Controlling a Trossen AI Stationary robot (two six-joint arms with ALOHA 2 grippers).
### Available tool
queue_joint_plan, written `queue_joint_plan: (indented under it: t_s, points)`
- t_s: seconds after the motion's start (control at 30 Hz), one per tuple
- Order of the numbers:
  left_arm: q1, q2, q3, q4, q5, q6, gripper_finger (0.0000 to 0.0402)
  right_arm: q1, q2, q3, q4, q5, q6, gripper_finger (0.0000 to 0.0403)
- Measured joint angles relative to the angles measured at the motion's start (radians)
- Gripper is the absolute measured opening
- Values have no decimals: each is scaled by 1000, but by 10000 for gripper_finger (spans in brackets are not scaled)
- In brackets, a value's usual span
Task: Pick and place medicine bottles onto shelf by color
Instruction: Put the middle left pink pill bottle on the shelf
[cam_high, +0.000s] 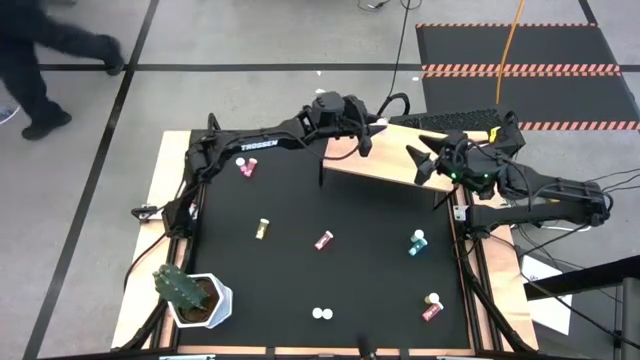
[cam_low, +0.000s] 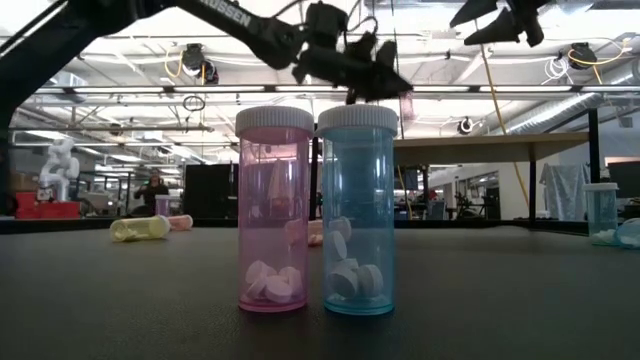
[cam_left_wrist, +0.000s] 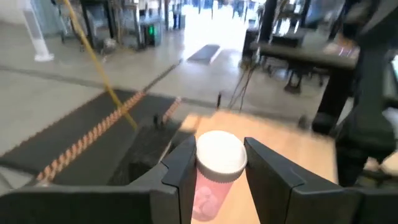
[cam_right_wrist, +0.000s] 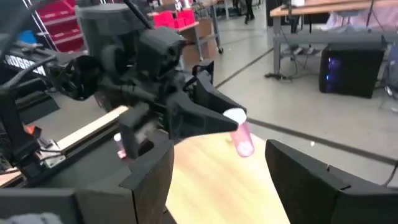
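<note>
My left gripper (cam_high: 365, 140) hovers over the left end of the wooden shelf (cam_high: 395, 165), shut on a pink, white-capped medicine bottle (cam_left_wrist: 216, 163). The bottle also shows in the right wrist view (cam_right_wrist: 241, 135). My right gripper (cam_high: 425, 162) is open and empty above the shelf's right part, facing the left one. On the black table lie a pink bottle (cam_high: 246, 167), a yellow one (cam_high: 262, 228), a red one (cam_high: 323, 240), a teal one (cam_high: 417, 242) and another red one (cam_high: 432, 307). A pink (cam_low: 273, 210) and a teal bottle (cam_low: 357, 210) stand upright at the near edge. My left gripper pinches the pink bottle between its two fingers (cam_left_wrist: 183, 168) at the cap end (cam_left_wrist: 217, 155). The fingers slant down from the table's left side. The bottle is lifted clear of the shelf board, tilted, with its pink body (cam_right_wrist: 244, 144) hanging below the fingertips.
A green cactus in a white pot (cam_high: 190, 295) stands at the table's near left corner. The shelf's board (cam_right_wrist: 211, 168) is bare below both grippers. A person walks on the floor beyond the table's far left (cam_high: 40, 60).
</note>
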Motion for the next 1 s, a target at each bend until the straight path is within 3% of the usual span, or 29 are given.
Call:
queue_joint_plan:
  t_s: [0.67,1.0]
  points:
    - [21,69,8,47,-10,87,120,0,71,-1,-43,5,103,247]
    - [15,107,10,122,-94,62,120,0,71,-1,-42,6,114,247]
